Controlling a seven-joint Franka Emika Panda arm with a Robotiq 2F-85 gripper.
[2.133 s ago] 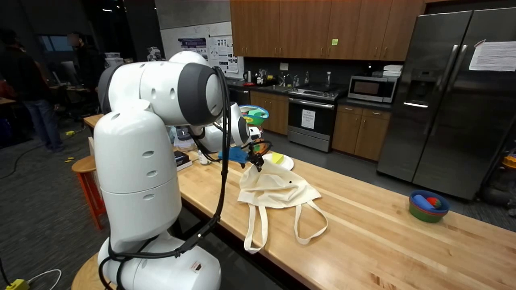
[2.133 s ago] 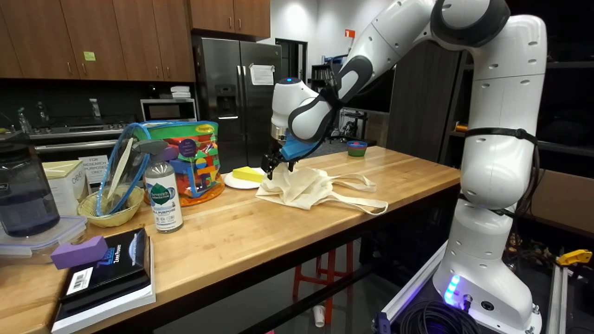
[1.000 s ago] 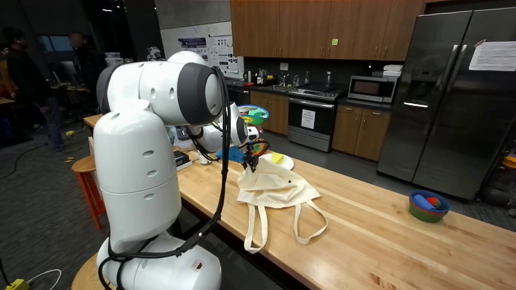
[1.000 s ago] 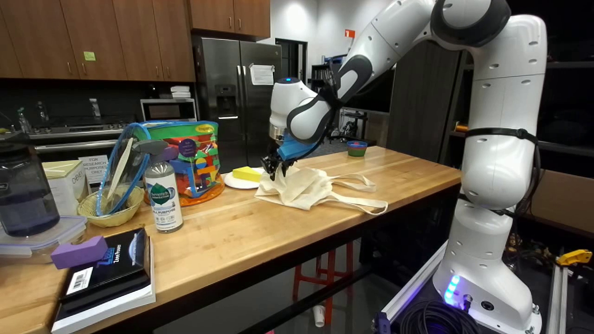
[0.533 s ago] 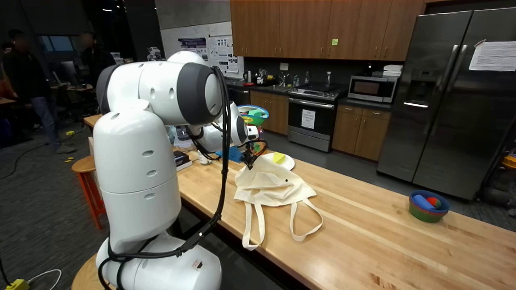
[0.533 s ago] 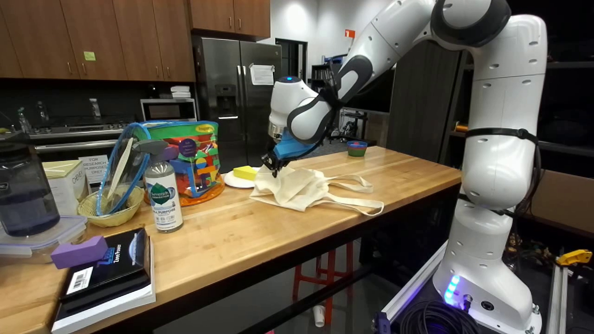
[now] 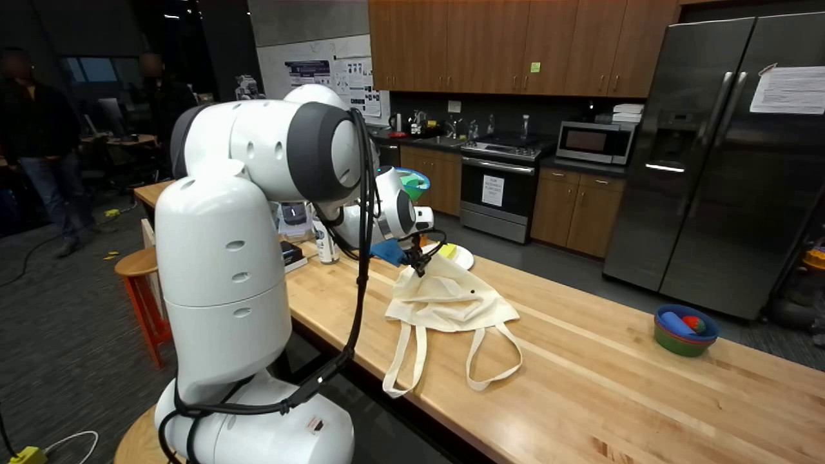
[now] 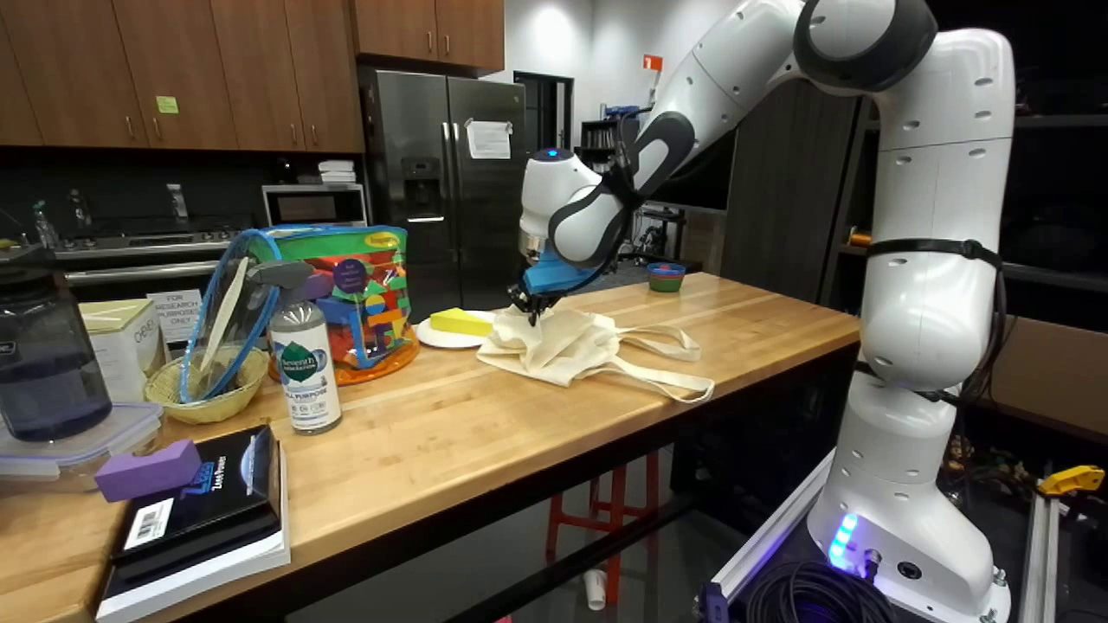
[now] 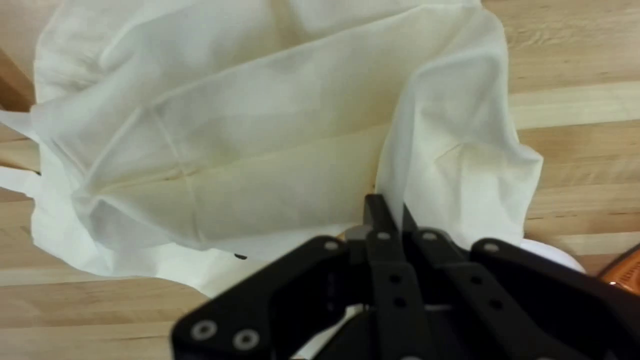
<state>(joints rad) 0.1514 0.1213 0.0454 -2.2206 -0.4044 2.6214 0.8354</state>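
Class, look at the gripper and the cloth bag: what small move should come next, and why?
Probably a slight lift: the gripper pinches a fold of the cloth bag, while the rest lies rumpled, mostly on the table.

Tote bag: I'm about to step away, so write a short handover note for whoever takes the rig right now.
Pincer: shut on a fold of the tote bag, at the end away from its straps.
Where things are: the bag lies creased on the wooden table; beside it, a yellow block sits on a white plate.
Done: the cloth is gripped.
Left, as I judge it: probably some more arranging of the bag, then letting go; it has not been released.
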